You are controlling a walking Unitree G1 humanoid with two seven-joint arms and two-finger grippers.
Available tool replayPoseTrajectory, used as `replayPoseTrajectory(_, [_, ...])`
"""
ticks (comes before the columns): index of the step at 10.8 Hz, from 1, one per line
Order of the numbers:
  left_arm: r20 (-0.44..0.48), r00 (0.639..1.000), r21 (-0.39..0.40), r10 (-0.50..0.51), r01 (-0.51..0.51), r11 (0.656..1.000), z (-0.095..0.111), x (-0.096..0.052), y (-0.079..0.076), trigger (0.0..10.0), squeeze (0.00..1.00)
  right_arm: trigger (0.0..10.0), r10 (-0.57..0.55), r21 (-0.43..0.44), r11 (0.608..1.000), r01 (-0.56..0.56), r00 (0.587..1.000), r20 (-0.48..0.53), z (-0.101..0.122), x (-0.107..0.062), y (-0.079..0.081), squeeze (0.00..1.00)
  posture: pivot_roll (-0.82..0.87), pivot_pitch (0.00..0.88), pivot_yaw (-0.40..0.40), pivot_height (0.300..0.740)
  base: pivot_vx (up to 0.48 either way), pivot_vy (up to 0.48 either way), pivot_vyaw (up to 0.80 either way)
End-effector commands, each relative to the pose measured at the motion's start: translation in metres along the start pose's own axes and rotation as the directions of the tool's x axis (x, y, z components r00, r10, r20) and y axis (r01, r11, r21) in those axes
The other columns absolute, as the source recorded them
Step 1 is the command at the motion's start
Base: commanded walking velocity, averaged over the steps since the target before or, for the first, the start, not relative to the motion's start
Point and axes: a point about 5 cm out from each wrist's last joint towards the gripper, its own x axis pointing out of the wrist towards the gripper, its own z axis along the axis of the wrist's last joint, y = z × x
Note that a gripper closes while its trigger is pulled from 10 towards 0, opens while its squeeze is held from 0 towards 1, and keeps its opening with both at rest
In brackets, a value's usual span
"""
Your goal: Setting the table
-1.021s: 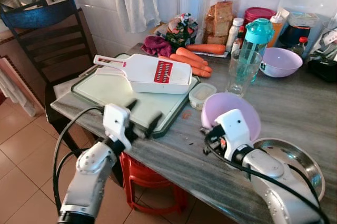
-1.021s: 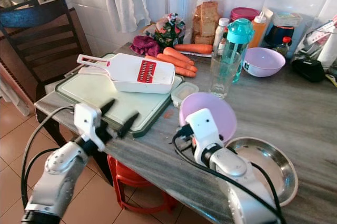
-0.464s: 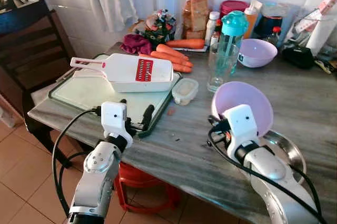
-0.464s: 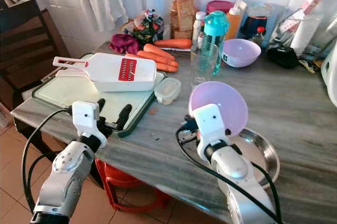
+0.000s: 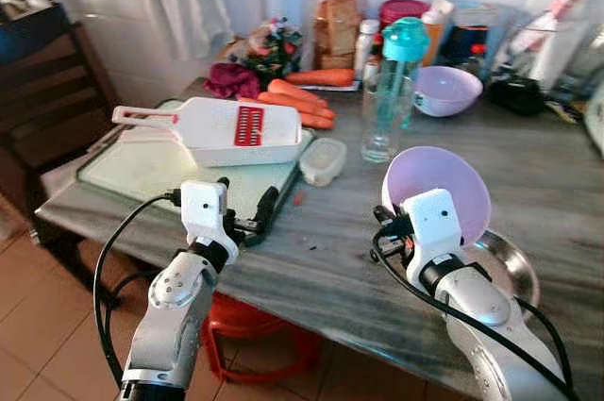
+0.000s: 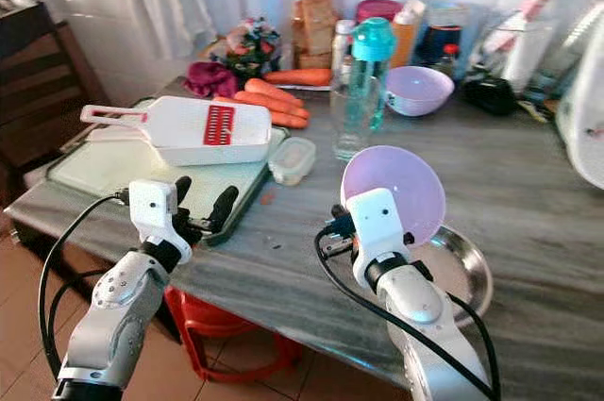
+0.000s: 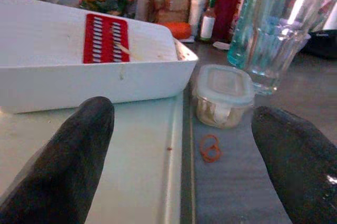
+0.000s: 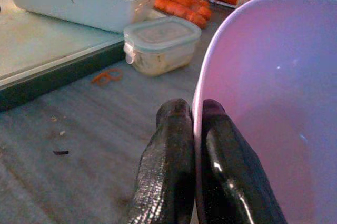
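Bowl: Our right gripper (image 8: pixel 194 129) pinches the rim of the purple bowl (image 5: pixel 444 184), one finger inside and one outside, so the bowl hangs tilted above the table (image 5: pixel 557 175).
Why so: We think a thin rim is the easiest part to hold.
Left gripper (image 5: pixel 243 209): fingers wide apart, holding nothing, over the edge of the cutting board (image 5: pixel 142 160).
Under the bowl: a metal plate (image 5: pixel 514 264) lies just beside it.
In the way: a small lidded box (image 5: pixel 323 159), a glass (image 5: pixel 380 123) and the white slicer (image 5: pixel 236 129) stand near, so we must carry the bowl with care.
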Motion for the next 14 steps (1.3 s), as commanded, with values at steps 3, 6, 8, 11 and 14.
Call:
replayPoseTrajectory(3, [0.004,1.000,0.015,-0.011,0.011,1.000,0.0015,-0.0019,0.0003,10.0,0.00,10.0,-0.047,0.008,0.999,0.047,0.999,0.013,-0.0005,-0.0003,-0.0048,0.00,-0.03,0.000,0.062,0.740,0.000,0.000,0.00])
replayPoseTrajectory(6, [-0.017,1.000,0.030,-0.016,0.016,0.999,-0.0028,-0.0017,-0.0018,10.0,0.00,10.0,-0.070,0.020,0.997,0.070,0.997,0.012,-0.0022,0.0008,-0.0079,0.00,-0.03,0.000,0.059,0.740,0.000,0.000,0.00])
replayPoseTrajectory(8, [-0.032,0.999,0.029,-0.002,0.003,1.000,-0.0041,-0.0005,0.0003,10.0,0.00,10.0,-0.082,0.025,0.996,0.081,0.996,0.018,-0.0018,0.0021,-0.0094,0.00,-0.03,0.000,0.059,0.740,0.000,0.000,0.00])
replayPoseTrajectory(11, [-0.032,0.999,0.035,-0.001,0.002,0.999,-0.0041,0.0000,0.0010,10.0,0.00,10.0,-0.088,0.028,0.996,0.087,0.996,0.021,-0.0021,0.0033,-0.0089,0.00,-0.03,0.000,0.062,0.740,-0.247,0.000,0.00])
replayPoseTrajectory(14, [-0.036,0.999,0.045,0.000,0.002,0.999,-0.0040,-0.0006,0.0028,10.0,0.00,10.0,-0.096,0.031,0.995,0.096,0.995,0.023,-0.0031,0.0040,-0.0096,0.00,-0.02,0.000,0.066,0.740,-0.266,0.000,0.00])
